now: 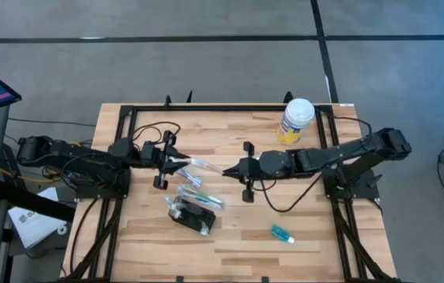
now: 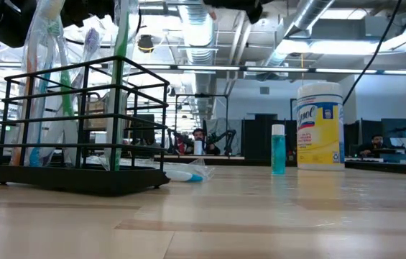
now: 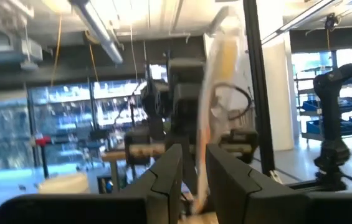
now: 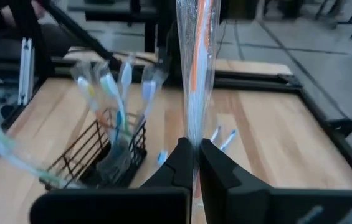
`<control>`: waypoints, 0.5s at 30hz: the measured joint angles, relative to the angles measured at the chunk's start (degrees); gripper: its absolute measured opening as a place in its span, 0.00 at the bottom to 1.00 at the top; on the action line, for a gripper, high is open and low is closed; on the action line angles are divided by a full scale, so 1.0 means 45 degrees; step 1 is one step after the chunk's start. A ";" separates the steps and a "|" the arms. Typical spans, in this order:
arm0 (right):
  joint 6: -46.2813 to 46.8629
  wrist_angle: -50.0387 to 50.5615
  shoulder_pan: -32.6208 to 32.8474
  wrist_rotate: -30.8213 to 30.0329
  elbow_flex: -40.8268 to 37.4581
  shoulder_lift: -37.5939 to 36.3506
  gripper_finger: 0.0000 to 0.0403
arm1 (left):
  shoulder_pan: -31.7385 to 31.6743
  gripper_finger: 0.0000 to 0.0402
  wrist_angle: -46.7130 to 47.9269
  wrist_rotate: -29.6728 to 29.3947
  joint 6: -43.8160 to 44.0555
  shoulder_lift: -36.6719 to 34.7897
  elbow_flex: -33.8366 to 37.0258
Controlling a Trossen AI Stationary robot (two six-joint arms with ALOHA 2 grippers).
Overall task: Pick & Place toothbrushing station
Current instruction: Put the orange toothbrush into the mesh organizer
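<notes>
From above, the left gripper (image 1: 176, 163) and the right gripper (image 1: 228, 169) meet over the middle of the table, each at one end of a wrapped toothbrush (image 1: 203, 166) stretched between them, while the toothbrushing station (image 1: 192, 215), a black wire holder, sits on the wood nearer the front edge with more wrapped brushes in it and one lying just beside it; a white canister (image 1: 295, 119) stands well apart at the back. The low view shows the station (image 2: 80, 129) on the table with brushes standing in it. In the left wrist view the fingers (image 3: 163, 177) stand slightly apart, not yet pinching the clear wrapper (image 3: 216, 99). In the right wrist view the fingers (image 4: 180, 163) are closed tight on the orange-handled brush (image 4: 195, 68), with the station (image 4: 101, 152) beyond. This looks like a handover or re-grip in mid-air; the next move probably calls for the left gripper to close and the right one to let go so the other can carry the brush down into the holder.
</notes>
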State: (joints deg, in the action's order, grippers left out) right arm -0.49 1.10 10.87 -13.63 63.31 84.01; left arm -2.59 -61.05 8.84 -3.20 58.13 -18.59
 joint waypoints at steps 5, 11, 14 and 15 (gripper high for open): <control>-0.0027 -0.0335 -0.0245 0.0325 -0.0015 0.0371 0.00 | 0.0236 0.20 -0.0379 -0.0001 -0.1172 0.0000 0.0000; -0.0037 -0.1302 -0.0413 0.0510 -0.0049 0.0583 0.00 | 0.0345 0.29 -0.0583 -0.0120 -0.1244 -0.0005 -0.0009; -0.0181 -0.1849 -0.0410 0.0748 0.0015 0.0578 0.00 | 0.0345 0.33 -0.0627 -0.0348 -0.1244 -0.0005 -0.0010; -0.0185 -0.1916 -0.0428 0.0750 0.0014 0.0671 0.00 | 0.0345 0.34 -0.0665 -0.0373 -0.1244 -0.0005 -0.0010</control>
State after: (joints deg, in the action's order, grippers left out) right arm -1.32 -7.52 8.95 -10.26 63.37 87.02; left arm -1.04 -64.05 7.16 -8.80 58.11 -18.63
